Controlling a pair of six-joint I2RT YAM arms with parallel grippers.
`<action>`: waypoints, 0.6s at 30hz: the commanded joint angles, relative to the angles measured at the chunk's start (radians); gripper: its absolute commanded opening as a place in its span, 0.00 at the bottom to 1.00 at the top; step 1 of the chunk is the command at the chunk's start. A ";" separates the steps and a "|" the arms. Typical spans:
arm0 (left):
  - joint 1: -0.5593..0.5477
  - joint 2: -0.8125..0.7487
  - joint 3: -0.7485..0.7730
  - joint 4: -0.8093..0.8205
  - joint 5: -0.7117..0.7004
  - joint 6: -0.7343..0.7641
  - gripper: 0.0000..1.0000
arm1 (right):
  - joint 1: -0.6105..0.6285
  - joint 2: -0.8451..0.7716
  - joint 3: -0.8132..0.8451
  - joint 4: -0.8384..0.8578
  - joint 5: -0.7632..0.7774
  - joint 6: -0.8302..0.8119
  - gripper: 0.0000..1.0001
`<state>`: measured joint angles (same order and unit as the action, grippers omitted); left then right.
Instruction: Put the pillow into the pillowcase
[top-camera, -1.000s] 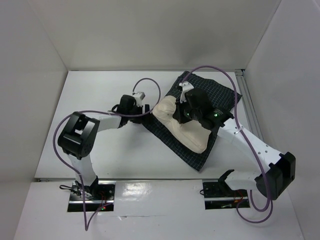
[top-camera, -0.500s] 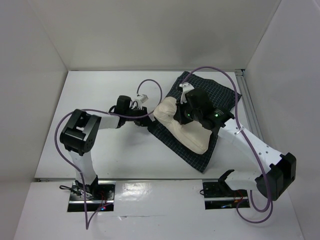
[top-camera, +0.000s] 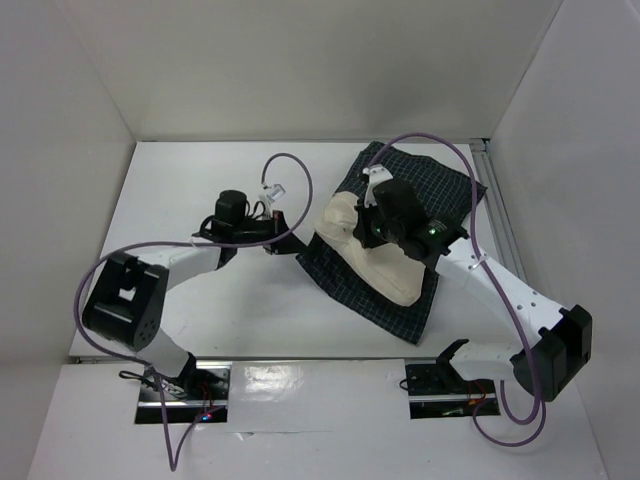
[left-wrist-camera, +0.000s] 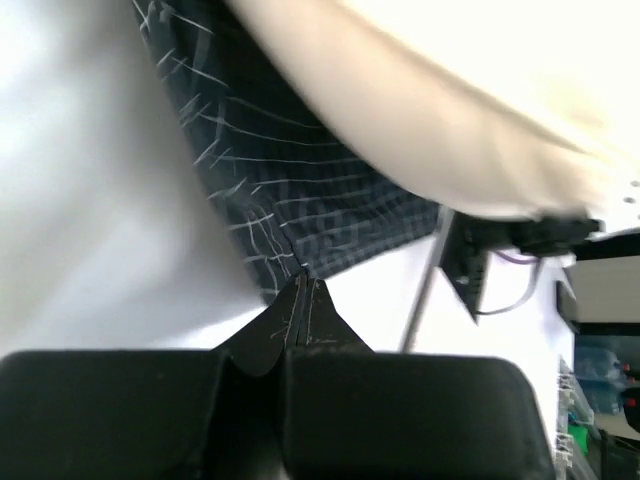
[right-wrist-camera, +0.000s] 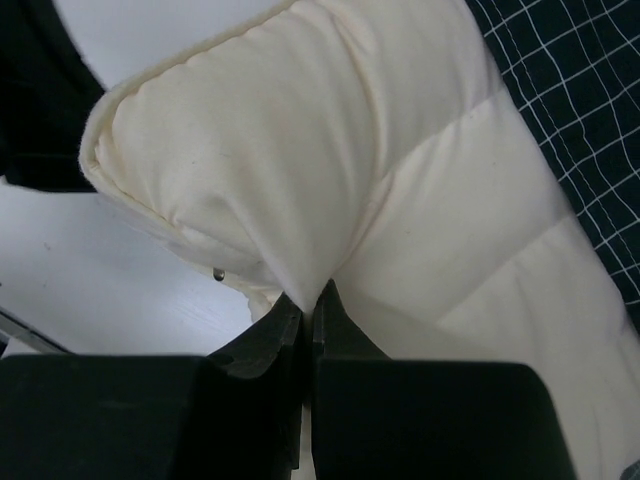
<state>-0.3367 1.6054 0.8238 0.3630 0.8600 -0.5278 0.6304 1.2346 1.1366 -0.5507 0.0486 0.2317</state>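
Pillow (top-camera: 378, 262): held up above the pillowcase (top-camera: 432, 188) by the right pincer, not inside it.
Progress: as I judge, the insertion is not begun; the case must be opened first.
Pillow look: cream, soft, with faint stitched ridges.
Pillowcase: dark checked cloth, crumpled, spread on the counter (top-camera: 190, 190).
Right pincer (right-wrist-camera: 312, 300): closed, pinching a pillow fold.
Left pincer (left-wrist-camera: 305, 292): closed on the pillowcase edge.

I see a plain cream pillow (top-camera: 385, 272), a dark navy pillowcase (top-camera: 445, 185) with thin white checks, and a white desk (top-camera: 200, 180).
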 joint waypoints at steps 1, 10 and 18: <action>-0.004 -0.097 -0.044 0.037 0.063 -0.080 0.00 | -0.005 -0.024 -0.008 0.018 0.108 0.018 0.00; -0.022 -0.341 -0.080 -0.173 -0.087 -0.011 0.00 | -0.005 0.014 0.097 0.018 0.135 0.009 0.00; -0.022 -0.456 -0.127 -0.265 -0.064 -0.034 0.00 | -0.005 0.098 0.170 0.014 0.219 -0.020 0.00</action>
<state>-0.3523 1.2160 0.7177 0.1688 0.7345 -0.5537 0.6331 1.2972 1.2499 -0.6064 0.1261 0.2333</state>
